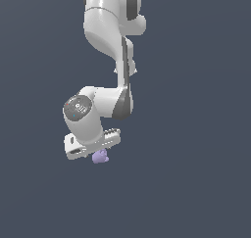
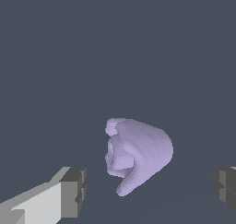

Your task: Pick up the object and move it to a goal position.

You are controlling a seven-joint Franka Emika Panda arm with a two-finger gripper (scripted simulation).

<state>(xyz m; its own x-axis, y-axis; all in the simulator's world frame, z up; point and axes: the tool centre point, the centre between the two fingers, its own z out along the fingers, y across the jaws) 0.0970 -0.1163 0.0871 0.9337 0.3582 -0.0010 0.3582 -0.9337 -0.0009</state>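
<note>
Arm (image 1: 105,31) bent downward, tool (image 2: 147,195) spread wide above lavender blob (image 2: 138,154), fingers (image 2: 73,191) clear of it.

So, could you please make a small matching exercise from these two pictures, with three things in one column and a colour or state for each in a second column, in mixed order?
Things:
1. small lumpy lavender blob
2. white robot arm's gripper
3. dark grey finger pads

Colours or states:
A. open, fingers apart on either side of the blob
B. pale purple, bumpy, between the fingers and not touched by them
C. dark grey, blocky, at the ends of the white fingers

Pairs: 1-B, 2-A, 3-C
</note>
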